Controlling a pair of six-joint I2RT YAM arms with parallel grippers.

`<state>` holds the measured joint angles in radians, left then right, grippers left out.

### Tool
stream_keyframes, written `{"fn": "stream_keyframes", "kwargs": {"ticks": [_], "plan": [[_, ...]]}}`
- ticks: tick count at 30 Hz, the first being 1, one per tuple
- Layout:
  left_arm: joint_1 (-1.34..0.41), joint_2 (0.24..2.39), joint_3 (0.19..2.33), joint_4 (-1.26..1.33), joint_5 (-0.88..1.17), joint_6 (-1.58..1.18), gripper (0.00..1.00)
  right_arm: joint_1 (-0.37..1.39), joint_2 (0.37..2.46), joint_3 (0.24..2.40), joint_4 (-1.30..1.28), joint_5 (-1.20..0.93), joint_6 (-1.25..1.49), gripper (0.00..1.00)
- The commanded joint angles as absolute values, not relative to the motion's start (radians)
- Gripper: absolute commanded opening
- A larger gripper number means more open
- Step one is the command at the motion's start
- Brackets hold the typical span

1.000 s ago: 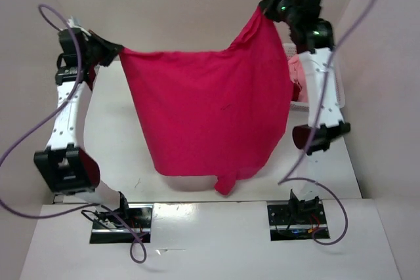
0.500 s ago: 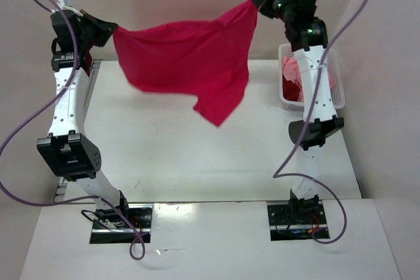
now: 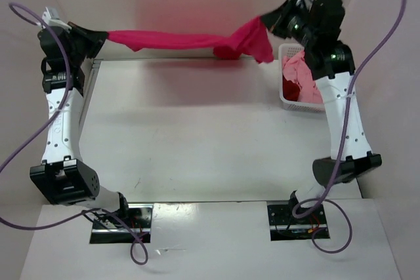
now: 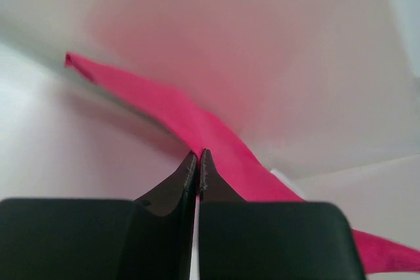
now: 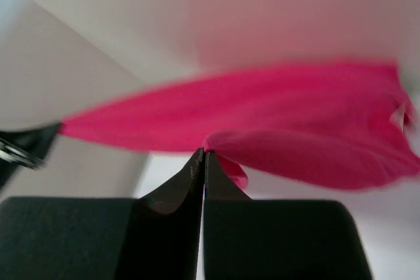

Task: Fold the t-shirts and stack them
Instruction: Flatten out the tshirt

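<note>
Top view: the bright magenta-red cloth t-shirt (image 3: 177, 39) hangs in the air as a near-level band above the far edge of the white table (image 3: 197, 136); its long axis runs left to right between the arms. The left gripper (image 3: 104, 34) is pressed together on the shirt's left end; the right gripper (image 3: 266, 19) pinches its right end, where the cloth bunches and droops. The white plastic mesh basket (image 3: 298, 104) sits just below the right gripper; it holds a light salmon pink shirt (image 3: 298, 67) and a dark crimson one (image 3: 289, 88). Neither arm is nearer; each holds an end, and the bare tabletop lies on the near side of the band, so laying the shirt out probably means bringing both ends toward the bases together.

Left wrist view: the jaws meet with no gap, magenta cloth caught at their tips; the band leads away up and left.

Right wrist view: the jaws are shut on a fold of the same cloth; the band stretches away to the left, blurred.
</note>
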<state>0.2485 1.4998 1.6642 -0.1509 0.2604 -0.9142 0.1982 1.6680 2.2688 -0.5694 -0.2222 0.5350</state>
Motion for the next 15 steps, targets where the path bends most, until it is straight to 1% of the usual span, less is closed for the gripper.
{"fn": "stream_keyframes", "kwargs": {"ticks": [1, 2, 4, 5, 6, 7, 8, 9, 10, 13, 15], "plan": [[0.250, 1.434, 1.465, -0.095, 0.262, -0.882, 0.00, 0.206, 1.528, 1.889, -0.554, -0.218, 0.494, 0.00], [0.250, 1.405, 1.413, -0.086, 0.262, -0.871, 0.00, 0.206, 1.473, 1.708, -0.554, -0.206, 0.494, 0.00], [0.250, 1.375, 1.298, -0.071, 0.262, -0.862, 0.00, 0.206, 1.427, 1.536, -0.535, -0.206, 0.485, 0.00], [0.250, 1.340, 1.181, -0.061, 0.250, -0.851, 0.00, 0.206, 1.392, 1.384, -0.522, -0.206, 0.485, 0.00], [0.250, 1.321, 1.122, -0.052, 0.250, -0.851, 0.00, 0.206, 1.381, 1.320, -0.509, -0.236, 0.485, 0.00], [0.259, 1.290, 1.065, -0.052, 0.250, -0.851, 0.00, 0.206, 1.381, 1.211, -0.509, -0.236, 0.485, 0.00], [0.259, 1.278, 1.013, -0.052, 0.250, -0.862, 0.00, 0.206, 1.371, 1.166, -0.509, -0.247, 0.485, 0.00], [0.259, 1.266, 0.911, -0.052, 0.250, -0.871, 0.00, 0.206, 1.371, 1.129, -0.509, -0.259, 0.485, 0.00], [0.259, 1.240, 0.861, -0.061, 0.250, -0.883, 0.00, 0.206, 1.371, 1.073, -0.509, -0.259, 0.485, 0.00], [0.285, 1.186, 0.702, -0.087, 0.250, -0.896, 0.00, 0.206, 1.347, 0.996, -0.561, -0.272, 0.495, 0.00], [0.294, 1.152, 0.651, -0.124, 0.223, -0.896, 0.00, 0.206, 1.347, 0.974, -0.622, -0.272, 0.508, 0.00]]}}
